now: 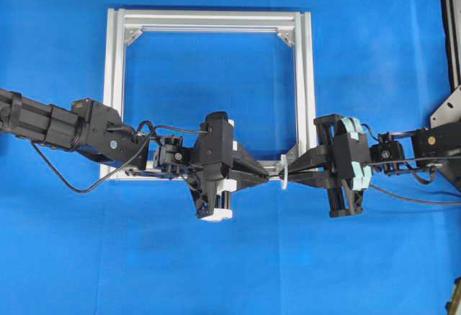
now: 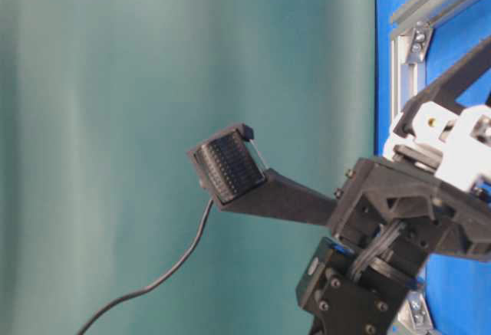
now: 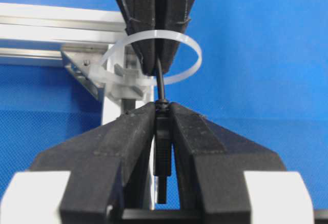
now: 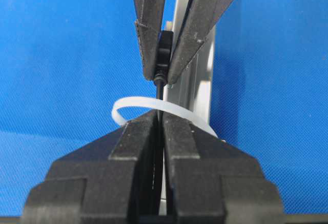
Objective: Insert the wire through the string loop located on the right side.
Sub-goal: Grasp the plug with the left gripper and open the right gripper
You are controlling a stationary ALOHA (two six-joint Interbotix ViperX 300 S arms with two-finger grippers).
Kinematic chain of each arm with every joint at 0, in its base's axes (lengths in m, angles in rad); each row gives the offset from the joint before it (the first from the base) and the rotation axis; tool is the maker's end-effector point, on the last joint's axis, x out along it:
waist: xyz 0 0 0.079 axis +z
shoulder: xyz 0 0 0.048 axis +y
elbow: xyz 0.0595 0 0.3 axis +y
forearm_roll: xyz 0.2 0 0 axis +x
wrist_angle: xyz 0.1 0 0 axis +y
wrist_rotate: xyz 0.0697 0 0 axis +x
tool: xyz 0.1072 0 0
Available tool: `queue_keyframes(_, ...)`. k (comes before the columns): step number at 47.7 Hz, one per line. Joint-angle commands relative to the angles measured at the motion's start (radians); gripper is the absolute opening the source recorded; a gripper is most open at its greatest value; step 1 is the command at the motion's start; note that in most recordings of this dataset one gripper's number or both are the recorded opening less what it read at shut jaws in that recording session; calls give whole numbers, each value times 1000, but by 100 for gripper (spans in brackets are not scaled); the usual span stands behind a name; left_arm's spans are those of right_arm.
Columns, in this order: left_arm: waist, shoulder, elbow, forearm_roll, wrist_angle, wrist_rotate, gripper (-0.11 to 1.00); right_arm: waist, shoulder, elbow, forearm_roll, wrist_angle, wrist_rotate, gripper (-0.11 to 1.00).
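Note:
The white string loop (image 3: 190,66) stands upright on the silver frame's (image 1: 115,77) lower right corner. The black wire (image 3: 159,80) runs straight through it. On the near side, my left gripper (image 3: 162,106) is shut on the wire's dark plug (image 3: 161,147), whose tip points back between the fingers. Beyond the loop, my right gripper (image 3: 156,73) is shut on the thin cable. The right wrist view mirrors this: the right gripper (image 4: 159,114) pinches the wire at the loop (image 4: 128,103), and the left gripper (image 4: 160,78) holds the plug (image 4: 164,49). Overhead, both grippers' tips meet at the loop (image 1: 285,174).
Blue cloth covers the table. The square aluminium frame has corner brackets (image 1: 287,37). A dark metal stand (image 1: 450,27) sits at the right edge. In the table-level view a ribbed wrist camera (image 2: 226,168) shows, with a thin black cable (image 2: 153,281) trailing below it.

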Motion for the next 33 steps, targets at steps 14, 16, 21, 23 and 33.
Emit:
queue_keyframes(14,2,-23,-17,3,-8,0,9,-2,-9,-9,0,-3,-2,-2)
queue_keyframes(16,2,-25,-17,3,-8,0,9,-2,-9,-11,-2,-2,-2,-2)
queue_keyframes(21,2,-25,-17,3,-8,0,9,-2,-9,-11,-2,6,-2,-2)
queue_keyframes(23,2,-25,-17,3,-8,0,9,-2,-9,-11,-2,9,0,-2)
queue_keyframes(33,2,-25,-17,2,-8,0,9,-2,-9,-12,2,21,5,24)
